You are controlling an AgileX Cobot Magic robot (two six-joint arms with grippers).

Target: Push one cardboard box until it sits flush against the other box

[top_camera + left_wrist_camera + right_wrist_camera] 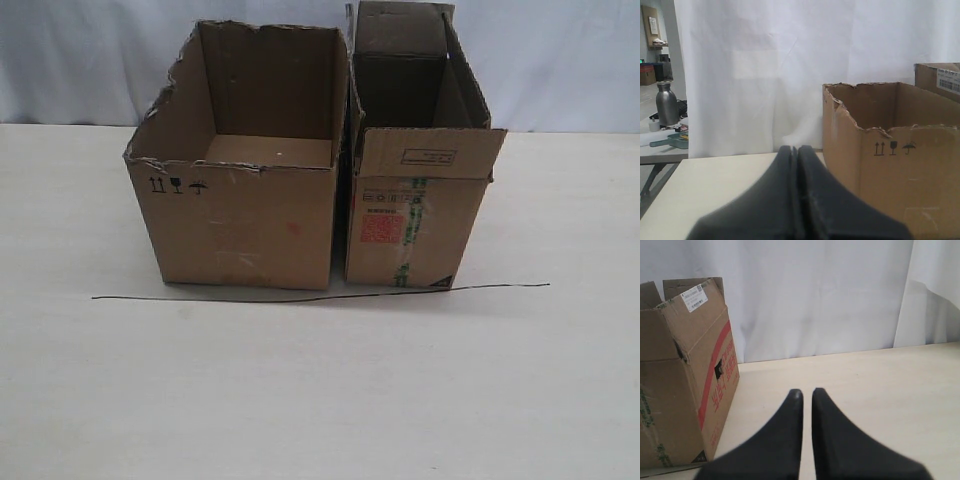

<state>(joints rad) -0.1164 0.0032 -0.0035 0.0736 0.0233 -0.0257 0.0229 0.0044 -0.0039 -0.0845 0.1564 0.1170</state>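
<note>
The narrow cardboard box (420,215), with its red label, green tape and raised flaps, stands right beside the other box (250,230), the wider one with a ragged rim. Only a thin dark slit shows between their facing walls. Neither gripper appears in the exterior view. My left gripper (795,149) is shut with its fingers pressed together, empty, and the other box (900,170) stands a little way ahead of it to one side. My right gripper (807,392) is shut to a thin slit, empty, apart from the cardboard box (685,375) and its red-striped long side.
A thin black wire (320,293) lies on the pale table (300,400) just in front of both boxes. A white curtain (80,60) hangs behind. Past the table's far left edge stands a side table with a metal bottle (667,102).
</note>
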